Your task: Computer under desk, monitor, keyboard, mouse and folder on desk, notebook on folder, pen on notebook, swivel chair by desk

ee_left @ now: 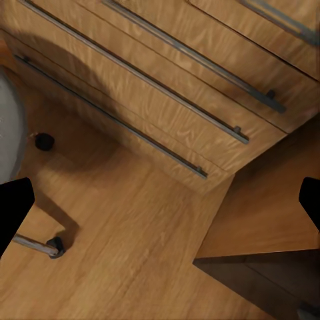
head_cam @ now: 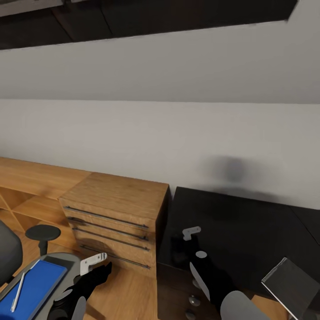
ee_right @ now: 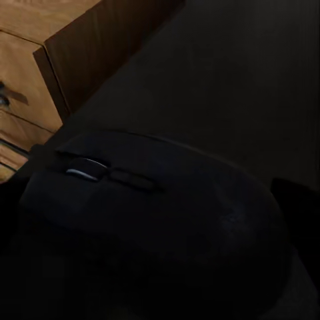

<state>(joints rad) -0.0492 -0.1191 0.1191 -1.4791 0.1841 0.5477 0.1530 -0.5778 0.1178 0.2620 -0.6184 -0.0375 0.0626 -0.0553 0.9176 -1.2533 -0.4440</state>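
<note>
My right gripper [head_cam: 182,246] hovers at the left end of the glossy black desk [head_cam: 249,231]. It is shut on the black mouse [ee_right: 160,220], which sits just over the desk top [ee_right: 233,80]. The swivel chair [head_cam: 62,260] stands at the lower left, its grey seat carrying the bright blue folder [head_cam: 38,284]. A white pen [head_cam: 18,291] lies on the folder. My left gripper [head_cam: 100,266] hangs open beside the seat's right edge, above the wooden floor, with nothing between its fingers [ee_left: 13,207]. A chrome chair leg with a castor [ee_left: 53,247] shows below it.
A light wooden chest of drawers [head_cam: 115,209] stands against the desk's left side, close to both arms. Silver drawer knobs [head_cam: 194,300] show below the desk edge. A flat grey panel with a pale edge [head_cam: 289,282] leans at the lower right. A plain wall runs behind.
</note>
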